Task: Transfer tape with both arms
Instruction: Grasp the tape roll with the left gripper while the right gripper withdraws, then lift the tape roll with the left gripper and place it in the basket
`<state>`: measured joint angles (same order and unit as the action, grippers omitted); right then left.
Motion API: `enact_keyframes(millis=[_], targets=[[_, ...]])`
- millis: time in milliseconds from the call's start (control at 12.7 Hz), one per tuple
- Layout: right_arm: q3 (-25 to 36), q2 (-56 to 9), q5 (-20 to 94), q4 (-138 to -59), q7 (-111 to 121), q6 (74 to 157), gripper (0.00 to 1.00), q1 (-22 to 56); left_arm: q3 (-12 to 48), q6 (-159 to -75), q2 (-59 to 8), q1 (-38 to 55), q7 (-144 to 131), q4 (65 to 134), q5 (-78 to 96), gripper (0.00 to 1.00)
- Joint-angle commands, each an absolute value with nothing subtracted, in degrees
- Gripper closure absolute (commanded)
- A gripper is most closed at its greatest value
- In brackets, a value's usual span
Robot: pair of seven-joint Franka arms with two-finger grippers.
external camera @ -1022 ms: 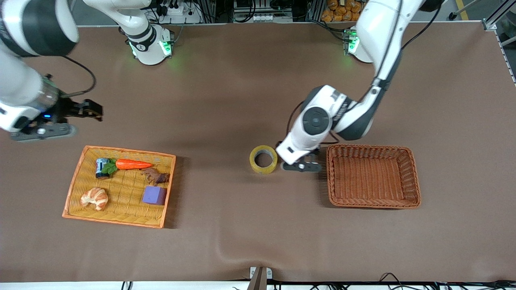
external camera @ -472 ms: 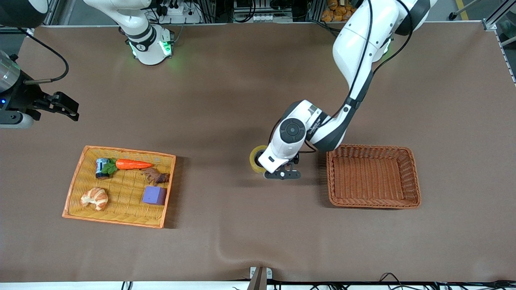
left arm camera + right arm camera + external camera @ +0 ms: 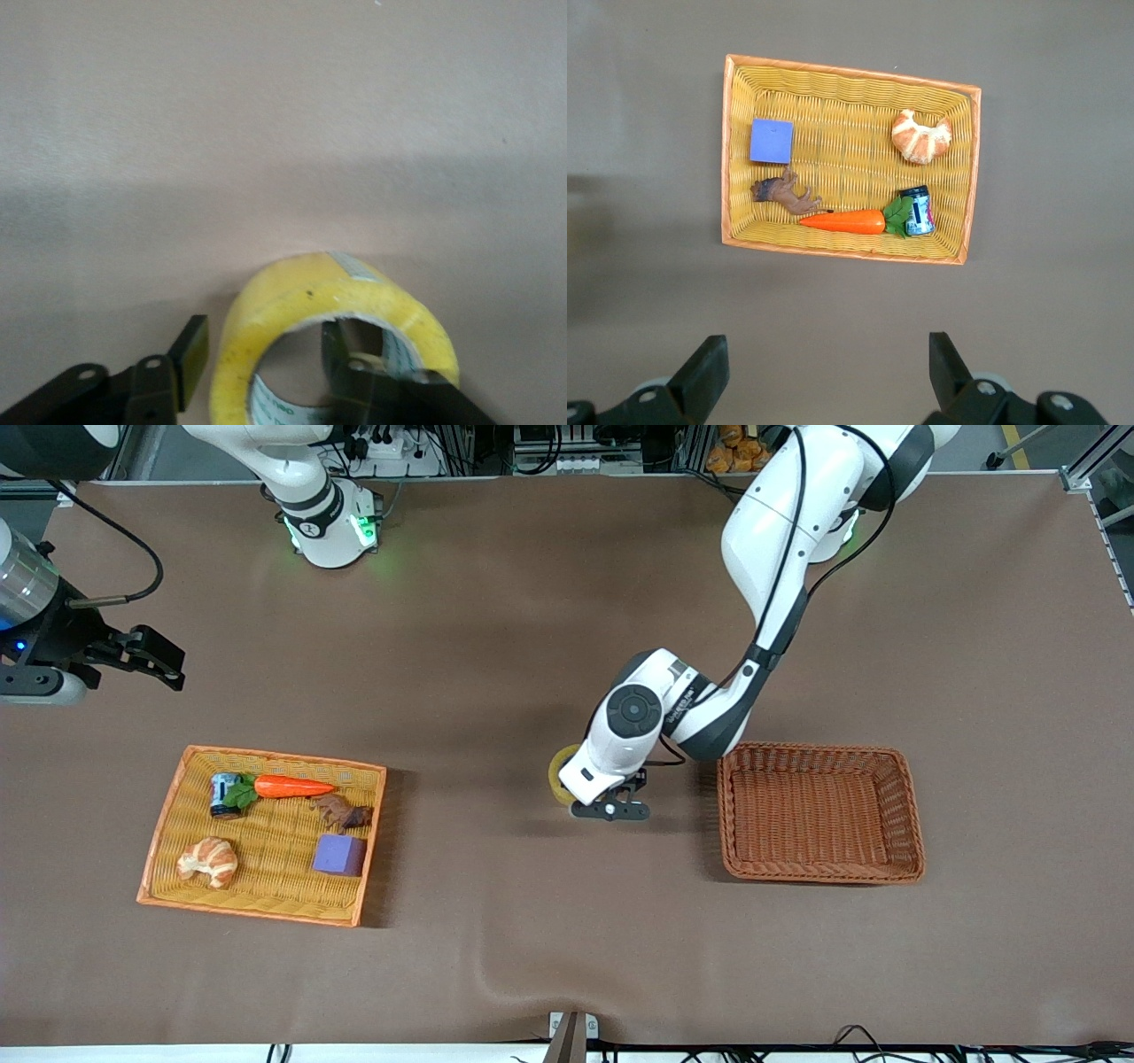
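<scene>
The tape (image 3: 558, 776) lies flat on the brown table mid-way along it, mostly covered by the left arm's wrist in the front view. In the left wrist view the tape (image 3: 306, 297) shows as a yellow ring. My left gripper (image 3: 263, 341) straddles the ring's wall: one finger (image 3: 190, 352) stands just outside it, the other (image 3: 335, 350) inside the hole. A small gap shows on each side of the wall, so the jaws are open. My right gripper (image 3: 164, 662) hangs open and empty over bare table at the right arm's end, waiting (image 3: 826, 347).
A yellow wicker tray (image 3: 283, 761) holds a carrot (image 3: 294, 786), a croissant (image 3: 208, 861), a purple block (image 3: 338, 855), a small jar (image 3: 221, 793) and a brown figure (image 3: 341, 812). A brown wicker basket (image 3: 819, 748) stands beside the tape, toward the left arm's end.
The left gripper moved from beside the basket onto the tape and its fingers have narrowed around the ring's wall. The right arm drew back toward its end of the table.
</scene>
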<state>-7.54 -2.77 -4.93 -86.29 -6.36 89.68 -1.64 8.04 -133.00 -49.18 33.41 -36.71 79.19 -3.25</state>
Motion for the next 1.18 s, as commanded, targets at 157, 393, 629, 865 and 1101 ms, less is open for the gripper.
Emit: enact_keyframes(millis=[157, 393, 629, 865, 1101], targets=[[-7.3, -0.5, -4.7, -86.3, -7.3, 84.2, 0.00, -3.5, 7.6, -132.7, -49.7, 34.0, -36.8, 79.4, -5.4, 1.00], [-7.2, 0.4, -4.4, -86.6, -7.3, 84.3, 0.00, -3.7, 7.6, -132.5, -48.5, 33.1, -36.2, 79.5, -7.7, 1.00], [-7.3, 0.4, -4.0, -86.7, -6.5, 84.1, 0.00, -5.3, 7.6, -128.1, -44.2, 30.0, -35.9, 79.2, -7.8, 1.00], [-7.3, 0.4, -4.0, -86.9, -6.5, 83.8, 0.00, -5.3, 8.0, -119.6, -35.4, 22.1, -30.5, 79.1, -7.0, 1.00], [-7.3, 0.9, -4.0, -86.8, -6.4, 83.6, 0.00, -6.1, 8.3, -111.6, -29.8, 12.3, -22.9, 79.4, -6.8, 1.00]])
